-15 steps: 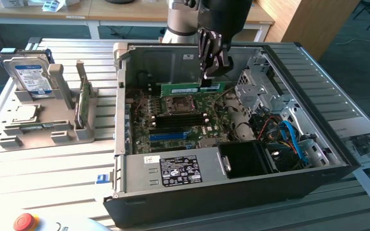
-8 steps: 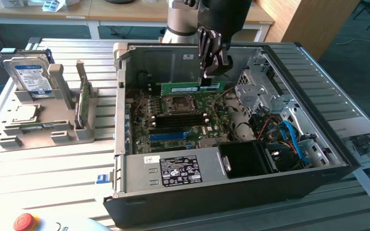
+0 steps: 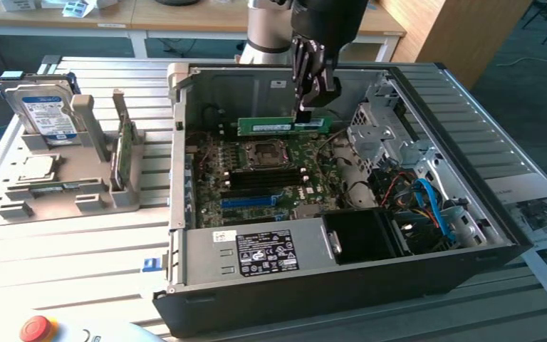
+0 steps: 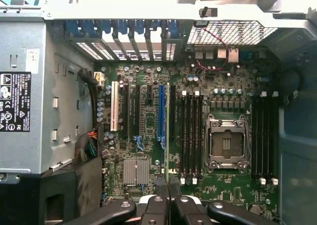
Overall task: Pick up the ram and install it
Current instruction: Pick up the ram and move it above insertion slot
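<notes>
My gripper (image 3: 310, 114) is shut on the ram (image 3: 268, 126), a long green stick with a white label. I hold it level a little off its middle inside the open computer case (image 3: 501, 214), above the motherboard (image 3: 254, 182) and just behind the CPU socket (image 3: 264, 153). In the wrist view the ram (image 4: 167, 136) runs edge-on out from my gripper (image 4: 168, 202). There it lies between the blue slot (image 4: 161, 111) and the black memory slots (image 4: 190, 136). I cannot tell how high it hangs over the board.
The grey power supply (image 3: 254, 253) fills the case's near side, and cables and drive cages (image 3: 397, 149) crowd the exterior view's right. Outside the case, at the exterior view's left, a grey holder (image 3: 65, 196) carries a silver hard drive (image 3: 45, 110). A red button (image 3: 38, 328) sits at the table's front.
</notes>
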Controlling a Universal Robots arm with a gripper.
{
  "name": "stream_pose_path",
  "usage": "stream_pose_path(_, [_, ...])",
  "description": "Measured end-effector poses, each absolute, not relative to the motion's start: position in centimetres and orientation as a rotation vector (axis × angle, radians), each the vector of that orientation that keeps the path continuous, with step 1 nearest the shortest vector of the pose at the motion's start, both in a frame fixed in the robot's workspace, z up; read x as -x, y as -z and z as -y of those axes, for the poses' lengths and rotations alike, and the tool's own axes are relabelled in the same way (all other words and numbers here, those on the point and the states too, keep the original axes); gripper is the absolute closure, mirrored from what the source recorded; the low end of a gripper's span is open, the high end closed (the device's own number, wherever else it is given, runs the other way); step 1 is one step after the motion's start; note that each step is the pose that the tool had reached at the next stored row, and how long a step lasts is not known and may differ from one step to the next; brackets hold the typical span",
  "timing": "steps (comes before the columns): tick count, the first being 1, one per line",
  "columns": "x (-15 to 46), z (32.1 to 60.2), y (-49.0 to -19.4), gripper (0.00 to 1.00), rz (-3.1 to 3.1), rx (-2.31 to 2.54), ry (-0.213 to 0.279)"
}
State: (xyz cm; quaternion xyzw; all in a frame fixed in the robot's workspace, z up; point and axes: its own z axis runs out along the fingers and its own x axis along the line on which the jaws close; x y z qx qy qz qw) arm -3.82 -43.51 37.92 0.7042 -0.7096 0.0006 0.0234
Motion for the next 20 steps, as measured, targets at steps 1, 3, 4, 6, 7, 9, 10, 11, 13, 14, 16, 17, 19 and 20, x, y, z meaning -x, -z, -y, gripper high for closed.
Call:
stream_pose_path(1, [3.8,43.4,-37.9,0.88,2.199,-2.178,-0.002])
stream_pose_path(3, [3.8,43.1,-37.9,0.88,2.203,-2.173,-0.002])
stream_pose_path(4, [3.8,42.9,-37.9,0.88,2.205,-2.171,-0.002])
stream_pose_path(6, [3.8,42.6,-37.9,0.88,2.209,-2.167,-0.001])
stream_pose_path(7, [3.8,42.5,-37.9,0.88,2.211,-2.165,-0.001])
stream_pose_path(9, [3.7,42.1,-37.9,0.88,2.214,-2.162,-0.001])
stream_pose_path(10, [3.7,42.0,-37.9,0.88,2.216,-2.160,-0.001])
stream_pose_path(11, [3.7,41.8,-37.9,0.88,2.218,-2.158,-0.001])
stream_pose_path(13, [3.7,41.5,-37.9,0.88,2.221,-2.155,-0.001])
stream_pose_path(14, [3.7,41.3,-37.9,0.88,2.223,-2.153,-0.001])
stream_pose_path(16, [3.7,41.0,-37.8,0.88,2.226,-2.150,-0.001])
stream_pose_path(17, [3.7,40.8,-37.8,0.88,2.228,-2.148,-0.001])
stream_pose_path(19, [3.7,40.4,-37.8,0.88,2.230,-2.145,-0.001])
stream_pose_path(20, [3.7,40.3,-37.8,0.88,2.232,-2.144,-0.001])
